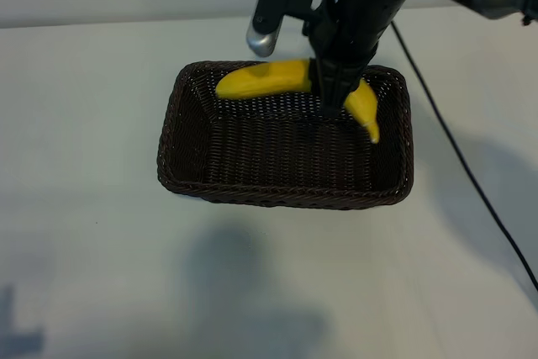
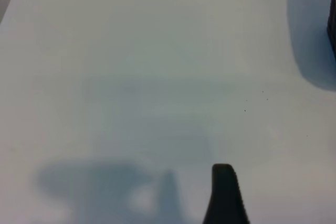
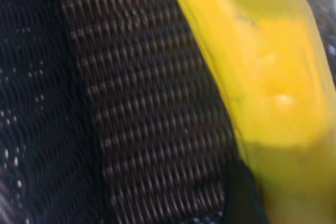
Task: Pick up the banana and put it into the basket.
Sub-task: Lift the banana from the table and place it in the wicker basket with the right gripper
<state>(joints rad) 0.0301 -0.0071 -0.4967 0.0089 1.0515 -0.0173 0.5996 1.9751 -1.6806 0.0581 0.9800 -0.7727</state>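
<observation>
My right gripper [image 1: 334, 107] is clamped on the smooth yellow curved banana [image 1: 269, 80] at its middle, holding it above the dark brown rectangular woven wicker basket [image 1: 277, 191] along its far braided rim. Basket sits mid-tabletop on the matte white table [image 1: 101, 275]. Left gripper [image 2: 226, 195] parked over bare tabletop, jaws apart, holding nothing.

Pincer-held banana [image 1: 265, 80] above basket [image 1: 277, 191]
</observation>
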